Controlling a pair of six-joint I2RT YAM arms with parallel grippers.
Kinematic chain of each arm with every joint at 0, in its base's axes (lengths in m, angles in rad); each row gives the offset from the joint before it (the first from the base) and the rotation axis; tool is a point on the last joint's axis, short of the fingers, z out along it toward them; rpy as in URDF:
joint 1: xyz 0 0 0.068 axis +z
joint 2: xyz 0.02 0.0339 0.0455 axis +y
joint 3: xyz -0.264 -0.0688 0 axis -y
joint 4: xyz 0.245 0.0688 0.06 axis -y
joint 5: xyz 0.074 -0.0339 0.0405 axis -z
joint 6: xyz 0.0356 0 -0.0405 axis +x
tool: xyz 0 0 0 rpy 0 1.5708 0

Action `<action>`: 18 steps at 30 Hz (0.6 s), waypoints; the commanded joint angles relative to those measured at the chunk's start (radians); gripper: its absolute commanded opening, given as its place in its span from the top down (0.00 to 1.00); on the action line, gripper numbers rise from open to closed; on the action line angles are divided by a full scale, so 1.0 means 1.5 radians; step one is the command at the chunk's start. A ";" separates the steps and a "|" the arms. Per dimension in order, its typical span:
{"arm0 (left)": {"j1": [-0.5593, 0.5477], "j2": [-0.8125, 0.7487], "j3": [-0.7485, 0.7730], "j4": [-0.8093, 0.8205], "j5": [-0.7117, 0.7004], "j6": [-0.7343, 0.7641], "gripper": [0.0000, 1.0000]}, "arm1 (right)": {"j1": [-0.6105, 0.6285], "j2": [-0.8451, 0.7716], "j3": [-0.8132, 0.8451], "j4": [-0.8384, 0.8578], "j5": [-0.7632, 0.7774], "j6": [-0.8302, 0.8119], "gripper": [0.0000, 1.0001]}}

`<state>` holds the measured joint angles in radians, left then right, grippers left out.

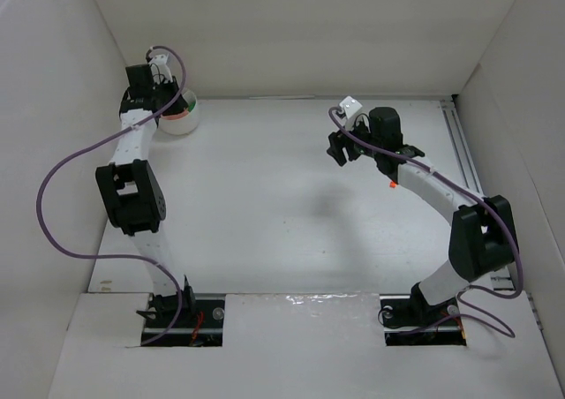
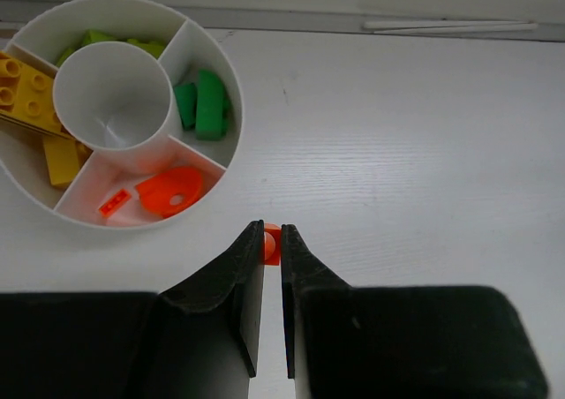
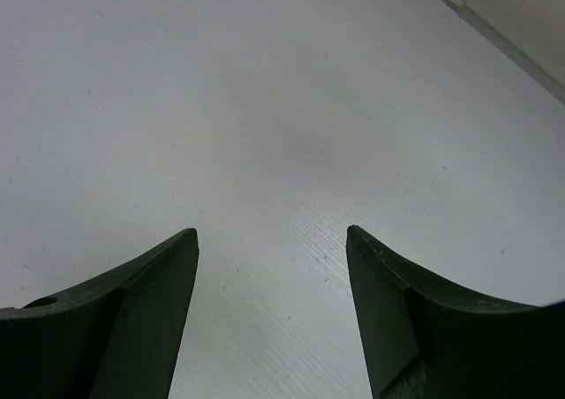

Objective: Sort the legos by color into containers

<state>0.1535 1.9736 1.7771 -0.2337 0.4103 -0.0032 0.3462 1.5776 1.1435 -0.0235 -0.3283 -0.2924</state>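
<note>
Red-orange lego brick (image 2: pixel 272 244) sits pinched in the clenched tips of the left pincer (image 2: pixel 272 233), just short of the sectioned white bowl (image 2: pixel 110 99) ahead-left holding yellow bricks (image 2: pixel 26 90), green bricks (image 2: pixel 207 103) and orange pieces (image 2: pixel 172 191), while the right pincer (image 3: pixel 271 231) gapes, released, above the white table (image 3: pixel 265 108).

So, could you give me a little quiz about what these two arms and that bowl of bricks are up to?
1. True or false: the right gripper holds a brick.
2. The brick pinched by the left gripper is: A green, B orange, C blue?
3. Fill in: the white bowl's section nearest that gripper holds ___ pieces.
Key: 1 false, its jaws stand open and empty; 2 B; 3 orange.
</note>
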 commanded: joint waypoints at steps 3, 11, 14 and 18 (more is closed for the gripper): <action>0.015 0.012 0.059 0.005 -0.039 0.027 1.00 | -0.005 -0.030 0.001 0.002 0.004 0.005 0.27; 0.039 0.067 0.100 0.005 -0.052 0.035 1.00 | -0.011 -0.030 0.007 -0.004 0.004 0.005 0.27; 0.039 0.082 0.107 0.005 -0.052 0.035 1.00 | -0.011 -0.030 0.007 -0.004 0.004 0.005 0.27; 0.039 0.106 0.122 0.005 -0.064 0.041 1.00 | -0.011 -0.024 0.013 -0.004 0.004 0.005 0.27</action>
<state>0.2153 2.1220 1.9041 -0.2371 0.3325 0.0444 0.3386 1.5772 1.1435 -0.0456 -0.3244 -0.2924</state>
